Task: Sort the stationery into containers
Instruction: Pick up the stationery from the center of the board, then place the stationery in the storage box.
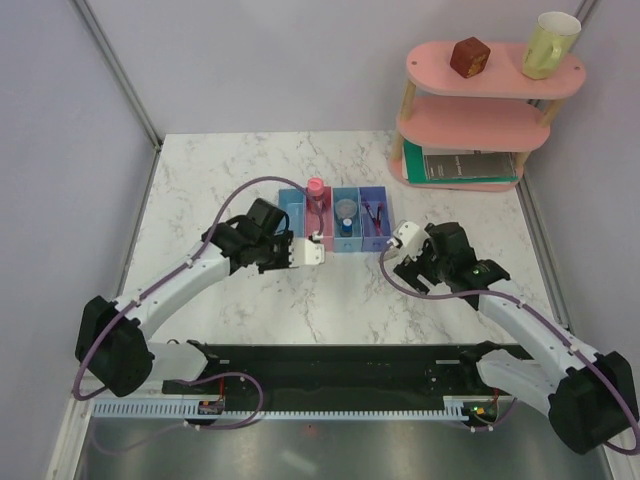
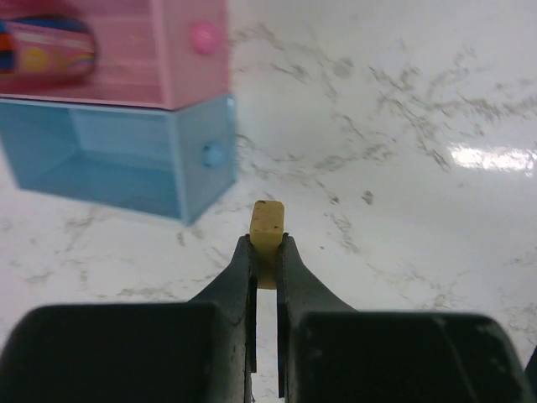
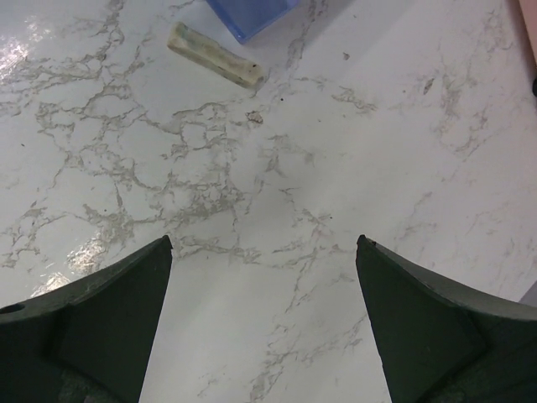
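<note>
The four joined bins stand mid-table: light blue, pink, light blue, purple-blue. A pink cylinder stands in the pink bin. A clear round tub and a tiny blue cylinder lie in the third bin, and a thin red pen in the purple-blue one. My left gripper is shut on a short beige piece, just in front of the left blue bin. My right gripper is open and empty above bare marble. A second beige piece lies beside the purple-blue bin's corner.
A pink tiered shelf stands at the back right with a brown cube and a yellow mug on top and a green book on the lowest tier. A black rail runs along the near edge.
</note>
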Motion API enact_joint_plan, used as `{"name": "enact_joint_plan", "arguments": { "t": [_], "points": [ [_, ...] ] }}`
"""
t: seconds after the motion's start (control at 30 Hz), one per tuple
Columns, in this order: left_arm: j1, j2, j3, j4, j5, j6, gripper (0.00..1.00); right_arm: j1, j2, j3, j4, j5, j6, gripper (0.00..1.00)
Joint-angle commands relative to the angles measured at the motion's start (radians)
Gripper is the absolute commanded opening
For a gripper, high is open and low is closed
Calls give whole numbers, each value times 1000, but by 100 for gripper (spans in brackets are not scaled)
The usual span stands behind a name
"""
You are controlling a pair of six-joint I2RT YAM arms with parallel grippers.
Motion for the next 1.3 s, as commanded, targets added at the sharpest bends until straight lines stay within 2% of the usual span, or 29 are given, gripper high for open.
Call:
{"name": "enact_joint_plan", "arguments": {
  "t": [0.0, 0.3, 0.4, 0.53, 0.73, 0.83, 1.07, 1.27],
  "points": [
    [5, -13, 152, 47, -31, -170, 2, -7, 62, -17, 145, -110, -63, 98],
    [48, 96, 315, 79, -134, -183, 2, -7, 139, -70, 242, -194, -239, 98],
    [52, 124, 349, 82, -152, -187, 2, -5, 182, -64, 217, -226, -280, 98],
    [57, 132, 375, 82, -160, -178, 2, -8, 276, 41, 119, -271, -310, 98],
    [67, 136, 398, 80, -162, -172, 2, -68, 398, 230, 12, -464, -238, 98],
    [74, 135, 399, 82, -160, -177, 2, -105, 452, 290, 15, -484, -199, 97],
    [78, 141, 404, 82, -149, -177, 2, -189, 523, 328, 7, -541, -207, 95],
    [84, 153, 435, 80, -154, -172, 2, -206, 523, 289, 19, -590, -239, 94]
  ]
}}
